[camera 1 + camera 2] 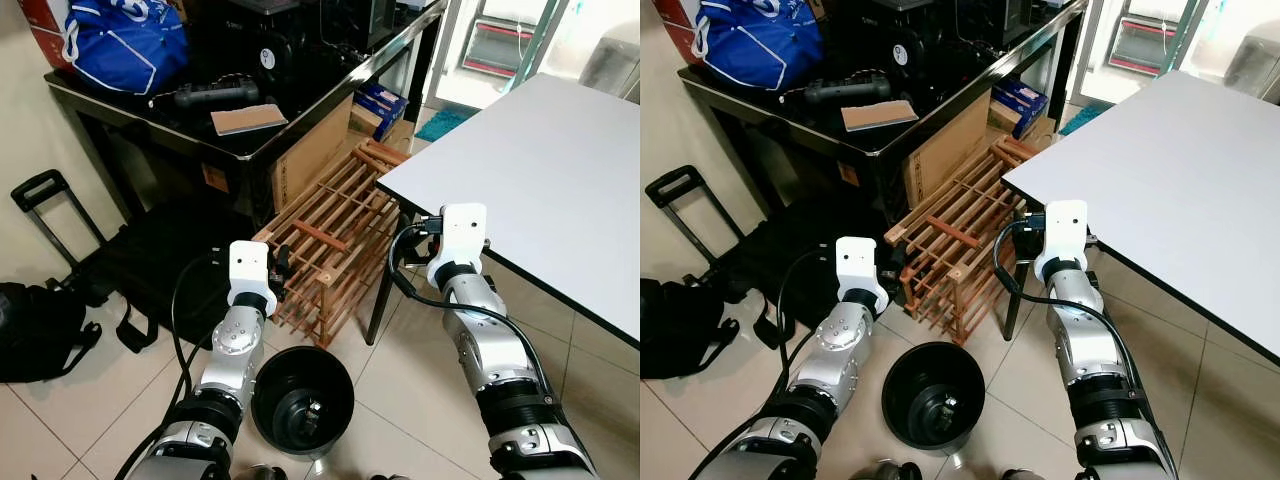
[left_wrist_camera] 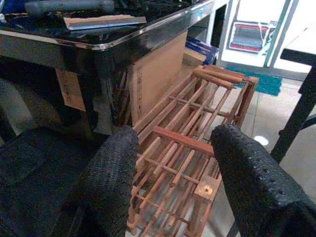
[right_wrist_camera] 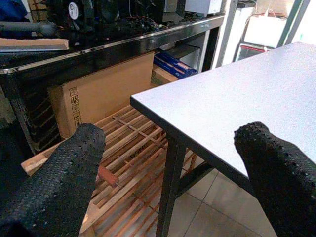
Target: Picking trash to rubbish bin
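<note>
— Counted so far? 
— Two grippers, both raised mid-frame in the head views. One black rubbish bin point(image 1: 303, 400) at bottom centre, on the tiled floor point(image 1: 420, 390) between the two forearms. One wooden slatted rack point(image 1: 340, 225) lying tilted at centre. One white table point(image 1: 530, 170) filling the right side. One glossy black table point(image 1: 210, 140) across the upper left.

— Pincers? 
— Left gripper point(image 2: 173, 182) spread wide, nothing between the fingers, pointing at the rack. Right gripper point(image 3: 173, 173) spread wide too, empty, facing the white table's near corner and black leg point(image 3: 170, 187).

— Trash? 
— Something small and pale inside the bin; cannot tell what.

— Edges, room to move? 
— Rack wedged between the black table and the white table's corner. Open tile at lower right, under the white table's edge. Lower left crowded: one black backpack point(image 1: 40, 330) at the far left edge, one black case with a pull handle point(image 1: 150, 260) beside it.

— On the black table? 
— One blue bag point(image 1: 125, 45) in the upper left corner, one dark dumbbell point(image 1: 215, 94), one flat brown book-like thing point(image 1: 247, 119). Cardboard boxes beneath.

— Writing? 
— Handling symbols printed on the large box, a tan piece of cardboard beside the table leg; neither readable.
</note>
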`<state>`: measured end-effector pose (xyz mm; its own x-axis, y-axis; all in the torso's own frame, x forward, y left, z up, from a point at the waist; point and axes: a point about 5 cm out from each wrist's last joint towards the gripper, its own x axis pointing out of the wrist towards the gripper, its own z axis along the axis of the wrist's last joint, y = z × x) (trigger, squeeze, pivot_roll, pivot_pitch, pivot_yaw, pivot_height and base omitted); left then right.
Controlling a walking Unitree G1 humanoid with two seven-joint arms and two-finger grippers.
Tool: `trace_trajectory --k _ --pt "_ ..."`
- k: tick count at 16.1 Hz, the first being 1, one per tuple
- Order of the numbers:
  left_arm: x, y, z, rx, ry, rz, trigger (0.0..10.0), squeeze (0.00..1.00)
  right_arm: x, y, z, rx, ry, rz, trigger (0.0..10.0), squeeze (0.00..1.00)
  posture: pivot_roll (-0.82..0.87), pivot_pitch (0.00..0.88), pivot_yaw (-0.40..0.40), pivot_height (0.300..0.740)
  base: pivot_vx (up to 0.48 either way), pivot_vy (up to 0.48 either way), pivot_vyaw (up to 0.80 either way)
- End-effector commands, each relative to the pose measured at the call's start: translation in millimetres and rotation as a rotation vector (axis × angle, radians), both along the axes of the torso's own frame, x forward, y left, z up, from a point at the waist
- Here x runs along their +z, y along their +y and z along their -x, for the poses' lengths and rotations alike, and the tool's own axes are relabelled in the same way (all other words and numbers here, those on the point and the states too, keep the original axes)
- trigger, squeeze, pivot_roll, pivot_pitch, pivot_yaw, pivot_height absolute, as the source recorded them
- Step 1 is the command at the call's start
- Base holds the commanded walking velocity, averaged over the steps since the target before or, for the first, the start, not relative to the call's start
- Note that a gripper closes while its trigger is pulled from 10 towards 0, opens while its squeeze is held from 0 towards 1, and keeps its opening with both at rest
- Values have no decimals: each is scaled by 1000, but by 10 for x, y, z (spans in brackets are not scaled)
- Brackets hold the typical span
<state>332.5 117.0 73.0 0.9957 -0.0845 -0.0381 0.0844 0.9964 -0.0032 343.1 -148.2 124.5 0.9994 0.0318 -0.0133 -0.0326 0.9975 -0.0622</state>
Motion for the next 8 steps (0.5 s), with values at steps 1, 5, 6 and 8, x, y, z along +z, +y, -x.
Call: trace_trajectory --k 1,5,6,8 --pt "-8 5 12 12 5 5 10000 0 -3 -34 7 -8 2 -4 10000 0 -61 103 21 740 0 0 0" --pt "-23 3 26 10 9 3 10000 0 -1 4 7 11 6 -11 10000 0 -60 97 23 740 0 0 -400" --pt "-24 4 27 9 9 2 10000 0 0 10 7 14 3 -10 10000 0 -59 95 25 740 0 0 -800" --pt "-28 8 32 7 9 1 10000 0 -18 28 17 19 7 -9 10000 0 -59 88 28 740 0 0 -800"
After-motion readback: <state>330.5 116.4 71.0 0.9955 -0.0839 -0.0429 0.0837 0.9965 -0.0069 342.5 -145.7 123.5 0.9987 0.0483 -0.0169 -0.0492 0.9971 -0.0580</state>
